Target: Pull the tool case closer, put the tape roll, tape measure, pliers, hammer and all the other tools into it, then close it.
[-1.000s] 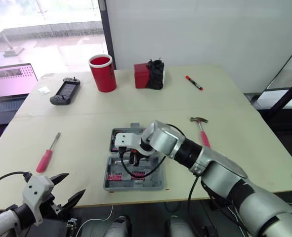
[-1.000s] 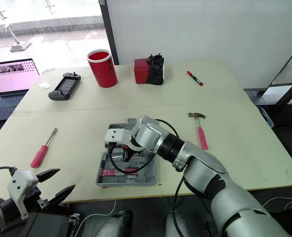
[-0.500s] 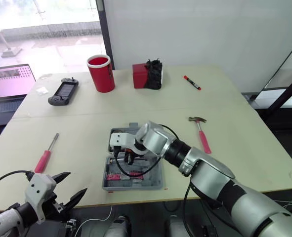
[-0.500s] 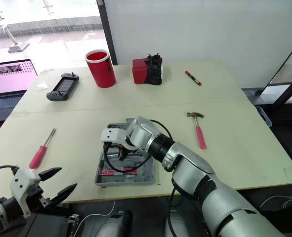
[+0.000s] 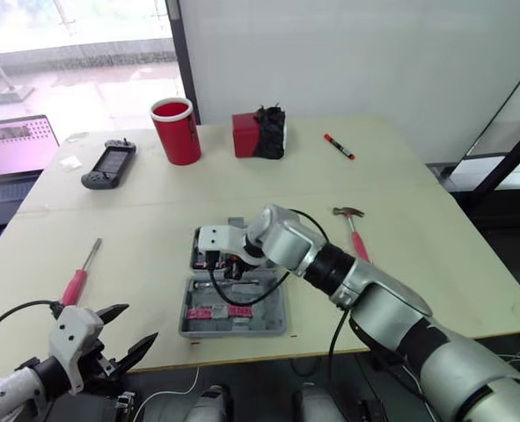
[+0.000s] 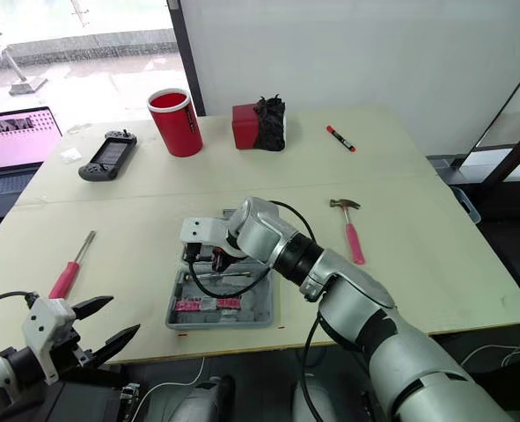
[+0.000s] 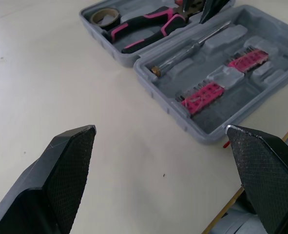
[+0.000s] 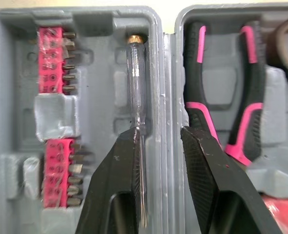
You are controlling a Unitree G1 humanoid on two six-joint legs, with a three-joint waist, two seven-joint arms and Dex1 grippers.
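Tool case (image 5: pixel 233 332), open, near table's (image 5: pixel 400 176) front edge: pliers (image 7: pixel 148 27) and tape roll (image 7: pixel 105 22) in one half; clear screwdriver (image 8: pixel 135 83) in the other, parallel to the hinge; right gripper (image 8: pixel 161 131) slightly parted above; left gripper (image 7: pixel 161 129) wide apart.

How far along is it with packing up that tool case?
Done: the tool case sits near the front edge, holding pliers, tape roll and a clear screwdriver. In hand: the right gripper hovers open over that screwdriver. To do: the hammer and red-handled screwdriver lie on the table, and the case is open.
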